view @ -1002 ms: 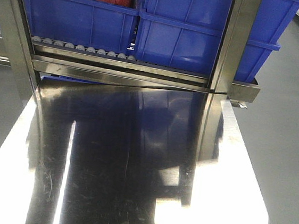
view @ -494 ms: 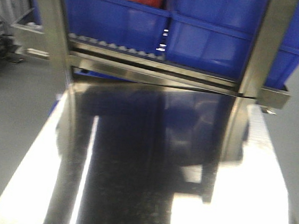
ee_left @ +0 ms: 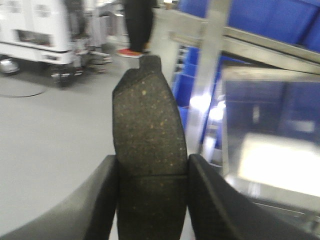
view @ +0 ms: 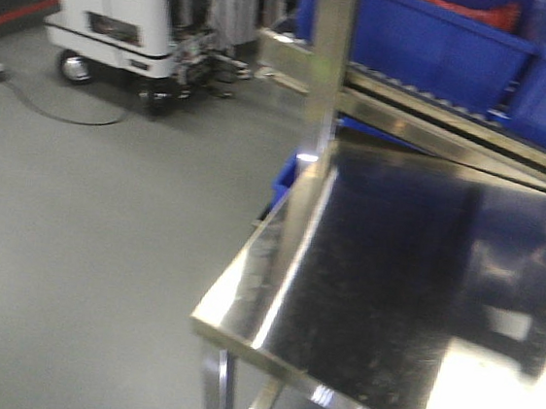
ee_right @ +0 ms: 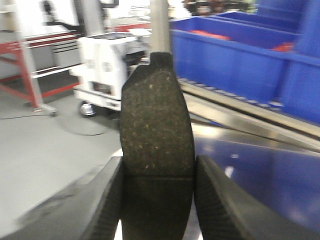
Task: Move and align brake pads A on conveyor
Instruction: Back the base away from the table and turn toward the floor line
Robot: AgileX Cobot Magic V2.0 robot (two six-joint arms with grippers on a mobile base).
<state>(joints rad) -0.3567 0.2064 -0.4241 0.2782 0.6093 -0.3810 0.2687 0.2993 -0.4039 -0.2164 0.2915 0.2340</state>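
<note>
Since a second earlier, the front view had swung left: the steel surface (view: 421, 279) shifted rightward and a white cart (view: 117, 12) appeared. The left tool (ee_left: 152, 175) held its fingers closed with no brake pad between them; the right tool (ee_right: 157, 175) likewise. Cart markings were too blurred to read.

**benchguy:** What's the finish on those fingers?

**me:** Left and right tool fingers are both gritty, matt, pale-flecked. They are matt black and ribbed. The surface (view: 371, 293) is mirror-glossy steel, the bins (view: 436, 46) smooth blue plastic.
</note>
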